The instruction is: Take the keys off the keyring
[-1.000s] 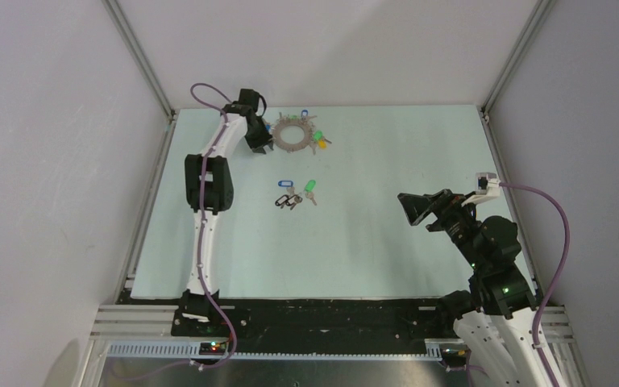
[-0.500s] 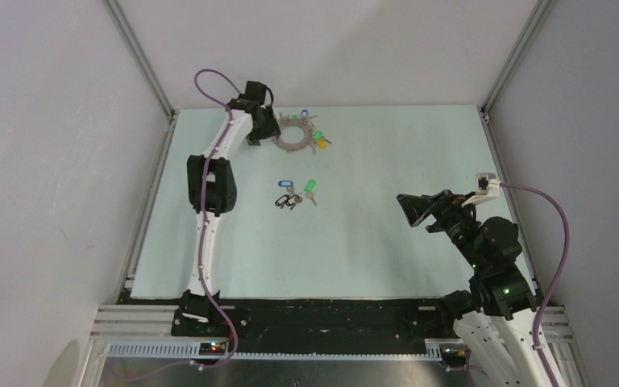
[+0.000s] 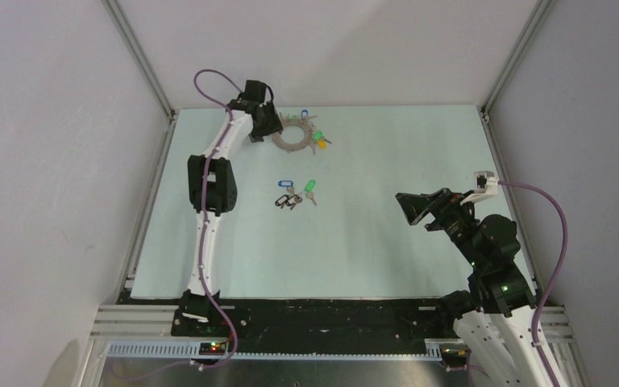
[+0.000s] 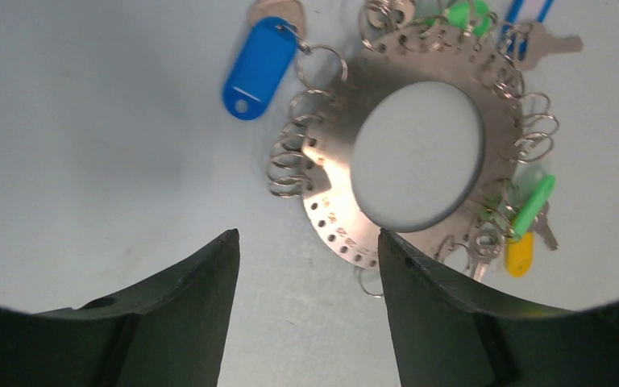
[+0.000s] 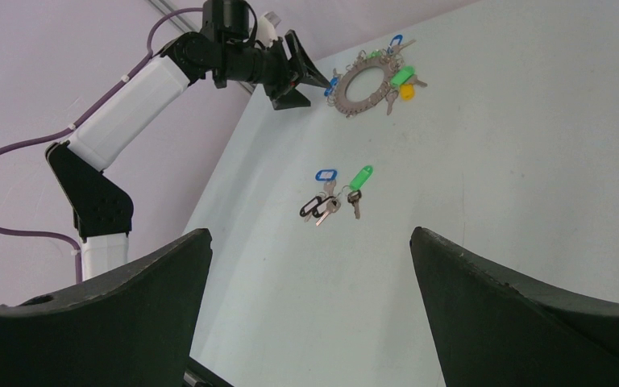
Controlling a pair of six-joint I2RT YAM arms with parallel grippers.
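Note:
The grey washer-like keyring [image 3: 295, 135] lies flat at the back of the table, with keys on small split rings round its rim. It also shows in the left wrist view [image 4: 346, 161] and the right wrist view [image 5: 368, 82]. A blue-tagged key [image 4: 259, 56], green-tagged keys [image 4: 532, 205] and a yellow-tagged key [image 4: 520, 254] hang on it. Loose keys [image 3: 296, 195] with blue, green and black tags lie mid-table. My left gripper [image 4: 308, 242] is open and empty, just beside the ring's left edge. My right gripper [image 5: 310, 242] is open and empty, far to the right.
The pale green table [image 3: 387, 242] is boxed in by grey walls with aluminium frame posts [image 3: 141, 60] at the back corners. The left arm [image 3: 209, 177] stretches along the table's left side. The right arm [image 3: 483, 242] is folded near the right edge.
My left gripper has shifted a little right and back, closer to the keyring's left edge. The right arm has barely moved. Keys and ring lie as before.

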